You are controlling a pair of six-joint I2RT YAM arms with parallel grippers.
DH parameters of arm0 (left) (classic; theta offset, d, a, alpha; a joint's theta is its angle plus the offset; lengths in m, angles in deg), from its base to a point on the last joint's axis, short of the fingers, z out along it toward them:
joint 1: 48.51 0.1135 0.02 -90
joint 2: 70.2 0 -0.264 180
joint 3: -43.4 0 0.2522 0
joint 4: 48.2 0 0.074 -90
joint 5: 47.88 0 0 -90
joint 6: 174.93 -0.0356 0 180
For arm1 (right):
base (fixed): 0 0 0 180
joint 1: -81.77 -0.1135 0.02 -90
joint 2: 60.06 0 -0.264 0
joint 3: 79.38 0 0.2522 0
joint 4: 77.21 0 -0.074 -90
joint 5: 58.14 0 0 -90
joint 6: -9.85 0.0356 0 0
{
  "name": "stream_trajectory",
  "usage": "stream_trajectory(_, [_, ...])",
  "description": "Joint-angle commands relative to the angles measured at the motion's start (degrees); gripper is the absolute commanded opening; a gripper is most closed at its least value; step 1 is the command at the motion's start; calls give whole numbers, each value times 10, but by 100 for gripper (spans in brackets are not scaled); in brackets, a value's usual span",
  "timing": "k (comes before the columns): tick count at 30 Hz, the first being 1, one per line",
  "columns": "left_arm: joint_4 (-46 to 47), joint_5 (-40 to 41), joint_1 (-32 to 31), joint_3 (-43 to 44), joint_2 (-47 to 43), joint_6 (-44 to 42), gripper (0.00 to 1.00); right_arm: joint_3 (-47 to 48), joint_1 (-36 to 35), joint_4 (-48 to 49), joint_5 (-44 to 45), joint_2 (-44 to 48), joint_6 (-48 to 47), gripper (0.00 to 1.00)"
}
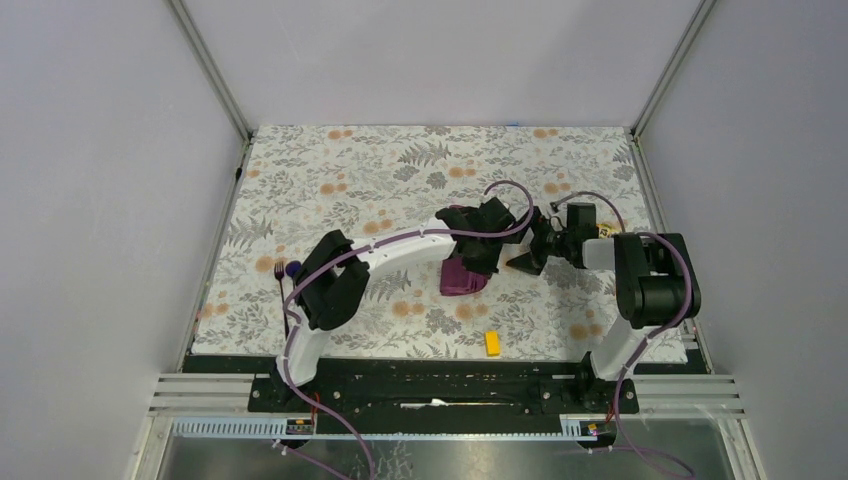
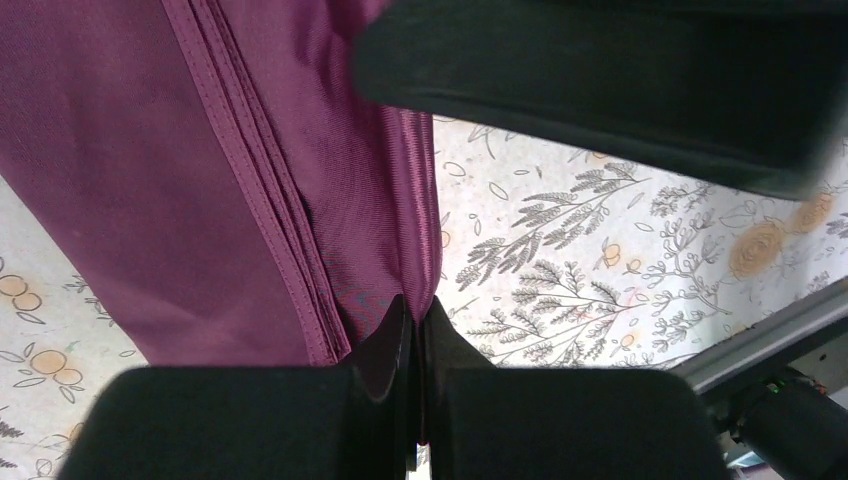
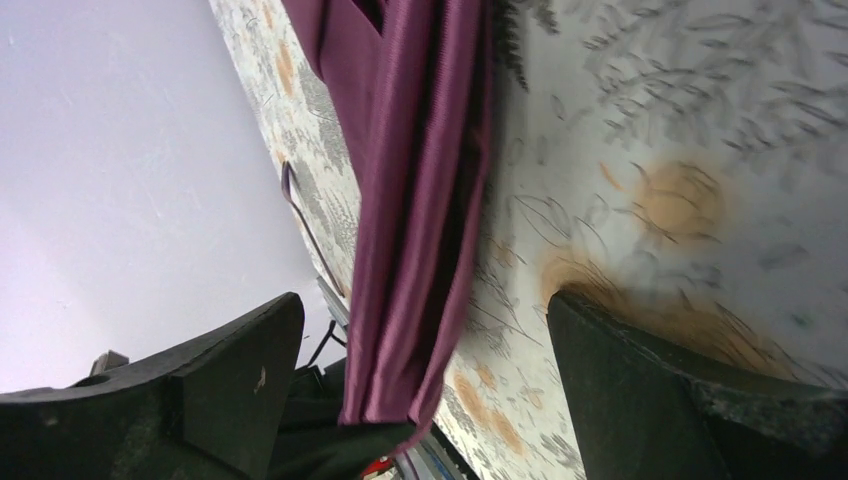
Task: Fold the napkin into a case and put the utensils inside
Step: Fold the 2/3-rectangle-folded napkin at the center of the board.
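The plum-purple napkin (image 1: pixel 462 279) hangs in folded layers at the table's middle, lifted by one edge. My left gripper (image 2: pixel 418 318) is shut on that edge, the cloth (image 2: pixel 200 190) pinched between its fingertips; from above this gripper (image 1: pixel 480 255) covers the top of the napkin. Just to its right, my right gripper (image 1: pixel 525 260) stands open. In the right wrist view the draped napkin (image 3: pixel 420 200) hangs between the spread fingers (image 3: pixel 235 365), touching neither. The utensils (image 1: pixel 284 278), thin and dark, lie near the mat's left edge, far from both grippers.
A floral mat (image 1: pixel 400 170) covers the table. One yellow block (image 1: pixel 492 343) lies near the front edge, and another beside the right arm. White walls close in both sides.
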Motion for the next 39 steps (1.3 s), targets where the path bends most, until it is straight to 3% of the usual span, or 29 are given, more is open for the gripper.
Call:
stream_trajectory(1, [28,-27,1,-9,-32,1,0,18,-23,83,-3,-37,51,98])
stream_trajectory(16, [45,-48,4,-28,-43,-1,0,111,-17,81,42,-128,56,60])
stream_trajectory(25, [44,-53,5,-29,-40,0,0,115,-10,73,57,-131,38,48])
stream_trajectory(33, [60,-92,7,-29,-31,2,0,112,-10,112,39,-140,48,7])
stream_trajectory(34, [65,-105,8,-30,-30,4,4,114,-10,109,40,-138,44,0])
stream_trajectory(39, [113,-173,25,-61,-49,12,41,110,-10,109,47,-127,42,0])
